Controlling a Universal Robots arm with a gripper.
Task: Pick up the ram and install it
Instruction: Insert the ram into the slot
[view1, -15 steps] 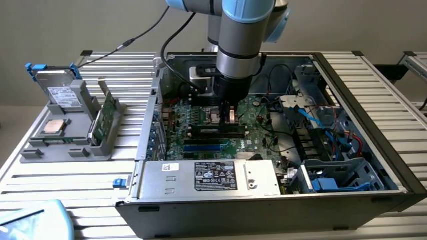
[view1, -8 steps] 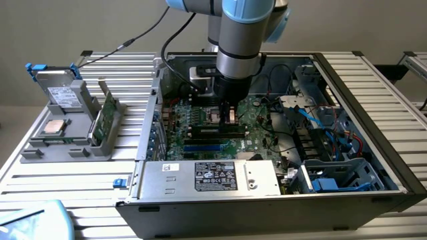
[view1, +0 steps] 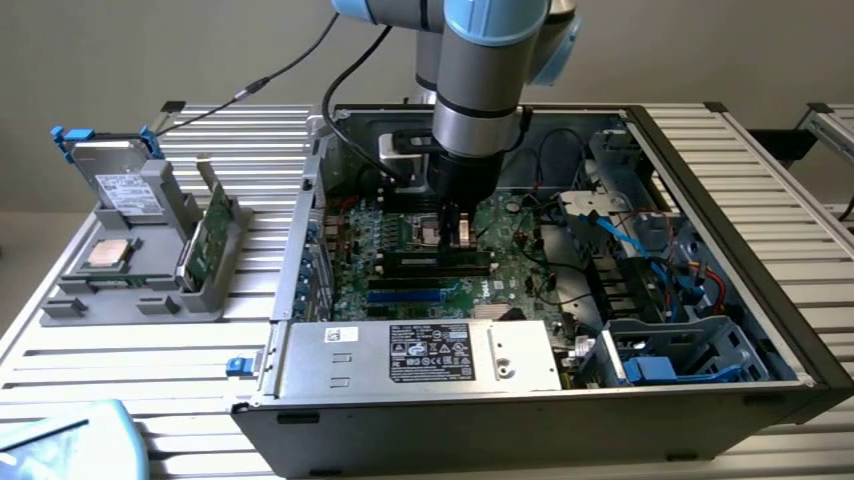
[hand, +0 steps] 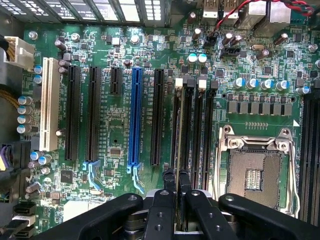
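Observation:
The ram (hand: 179, 135) stands on edge in one of the black memory slots beside the CPU socket (hand: 255, 175), seen edge-on as a thin strip. My gripper (hand: 176, 175) is shut on its top edge, one black finger on each side. In the exterior view the gripper (view1: 454, 240) reaches straight down into the open computer case (view1: 747, 190). The ram (view1: 430, 263) lies as a dark bar just under the fingertips, over the green motherboard (view1: 387, 235).
A grey tray (view1: 80, 305) at the exterior view's left holds a silver CPU chip (view1: 107, 255), a green card (view1: 203, 240) and a hard drive (view1: 120, 188). The power supply (view1: 420, 355) fills the case's front. Loose cables (view1: 641, 250) lie at the exterior view's right.

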